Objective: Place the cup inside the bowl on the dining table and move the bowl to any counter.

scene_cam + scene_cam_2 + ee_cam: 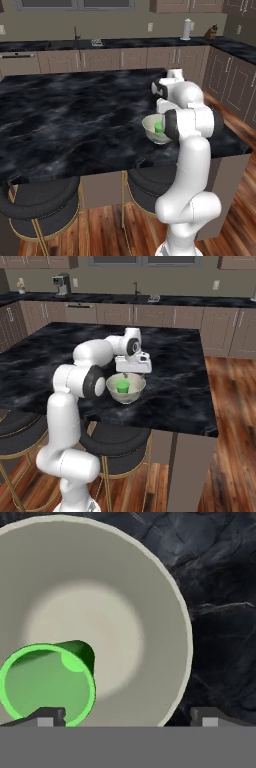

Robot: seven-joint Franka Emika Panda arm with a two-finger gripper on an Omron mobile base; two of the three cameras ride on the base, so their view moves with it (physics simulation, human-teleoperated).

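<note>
Left to right on the dining table (45, 363): the bowl (134, 394) sits near the near edge, the cup (122, 386) standing inside it. The gripper (128, 717) hangs just above the bowl, fingers (49, 716) spread wide apart, holding nothing.

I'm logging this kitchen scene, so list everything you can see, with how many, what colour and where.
cup: one, bright green, inside the bowl
bowl: one, off-white, on the dining table near its front edge
dining table: one, black marble top, centre of room
stools: at least two, black cushions, gold legs, under the table's near edge
counter: black marble over beige cabinets, along the wall
coffee machine: one, on the counter
gripper: one, open, above the bowl
</note>
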